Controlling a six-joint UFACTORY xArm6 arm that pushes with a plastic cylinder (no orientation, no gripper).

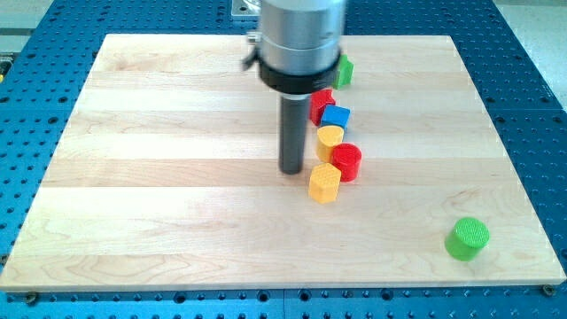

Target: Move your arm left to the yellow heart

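My tip [291, 170], a bare rod with no fingers to open or close, sits just left of the yellow heart [330, 138], which is wedged between blue block [336, 116] and red cylinder [347, 162], so I'd creep in gently

The grey metal arm housing [299, 40] is cut off by the view's top edge at twelve o'clock, and it hides part of the small green block [344, 71] at its three o'clock side, so that block's shape cannot be told. The red block [320, 105] behind the dark rod is partly covered too, its outline unclear. The blue perforated table [35, 27] runs past every edge.
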